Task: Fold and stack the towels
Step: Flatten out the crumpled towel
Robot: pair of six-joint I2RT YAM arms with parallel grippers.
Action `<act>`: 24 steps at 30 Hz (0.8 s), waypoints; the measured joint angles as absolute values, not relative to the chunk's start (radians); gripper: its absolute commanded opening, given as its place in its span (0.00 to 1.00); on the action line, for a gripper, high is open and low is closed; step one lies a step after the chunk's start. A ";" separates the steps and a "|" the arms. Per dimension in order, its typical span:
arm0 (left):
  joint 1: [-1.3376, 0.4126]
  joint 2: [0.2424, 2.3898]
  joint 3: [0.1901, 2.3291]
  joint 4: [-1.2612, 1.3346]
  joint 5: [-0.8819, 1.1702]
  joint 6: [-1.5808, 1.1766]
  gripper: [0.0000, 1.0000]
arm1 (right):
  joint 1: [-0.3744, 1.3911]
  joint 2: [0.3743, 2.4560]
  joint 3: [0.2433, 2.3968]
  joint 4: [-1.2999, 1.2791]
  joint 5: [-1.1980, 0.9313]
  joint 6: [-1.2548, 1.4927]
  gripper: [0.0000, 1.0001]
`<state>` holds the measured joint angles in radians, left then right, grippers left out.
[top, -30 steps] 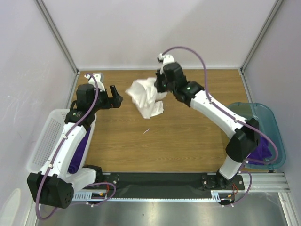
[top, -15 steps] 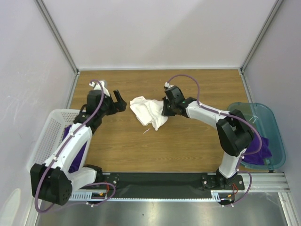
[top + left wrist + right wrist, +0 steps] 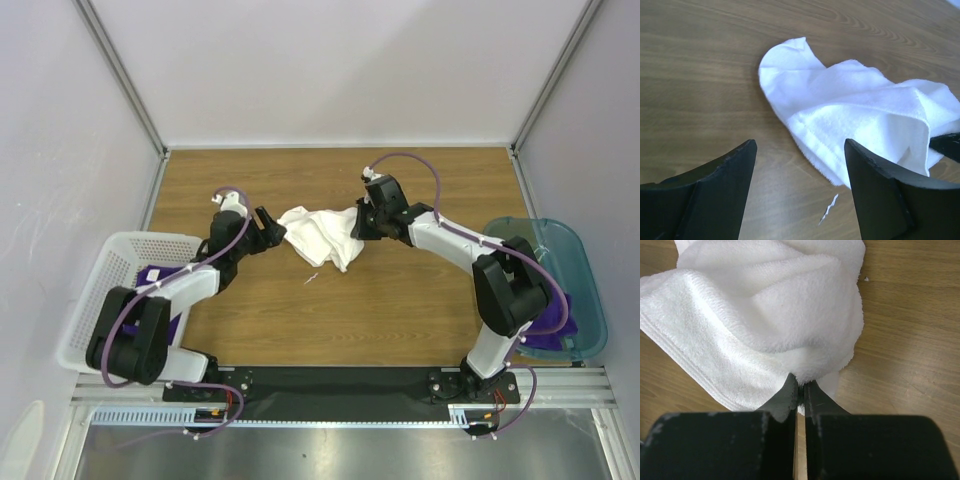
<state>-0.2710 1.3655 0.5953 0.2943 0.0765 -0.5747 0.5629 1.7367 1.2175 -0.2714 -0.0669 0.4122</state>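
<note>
The white towel (image 3: 322, 236) lies crumpled in a loose heap at mid-table (image 3: 400, 300), with no clean fold showing in it. The right gripper (image 3: 800, 385) is at its 3 o'clock edge, jaws pressed together on a thick fold of the cloth. The left gripper (image 3: 797, 150) sits low at the towel's 9 o'clock, jaws spread wide and holding nothing, with the near hem just ahead of them. A small pale scrap (image 3: 312, 277) lies on the wood at the towel's 6 o'clock. A purple towel (image 3: 143, 280) sits in the basket (image 3: 85, 300) at the table's 8 o'clock, and more purple cloth (image 3: 550, 322) in the bin (image 3: 590, 290) at 4 o'clock; whether either is folded I cannot tell. By my judgement the work is early: the white towel needs spreading flat, then folding, and no stack is visible on the table.
</note>
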 measured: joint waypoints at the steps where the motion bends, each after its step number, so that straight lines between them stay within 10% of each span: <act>1: -0.271 1.382 0.593 0.327 0.087 -0.574 0.75 | 0.562 1.736 1.217 -0.271 -0.070 0.410 0.00; 16: -0.275 1.638 0.620 0.597 0.169 -0.511 0.49 | 0.548 1.711 1.217 -0.287 -0.072 0.391 0.00; 24: -0.279 1.684 0.655 0.620 0.188 -0.491 0.00 | 0.531 1.709 1.222 -0.304 -0.061 0.388 0.00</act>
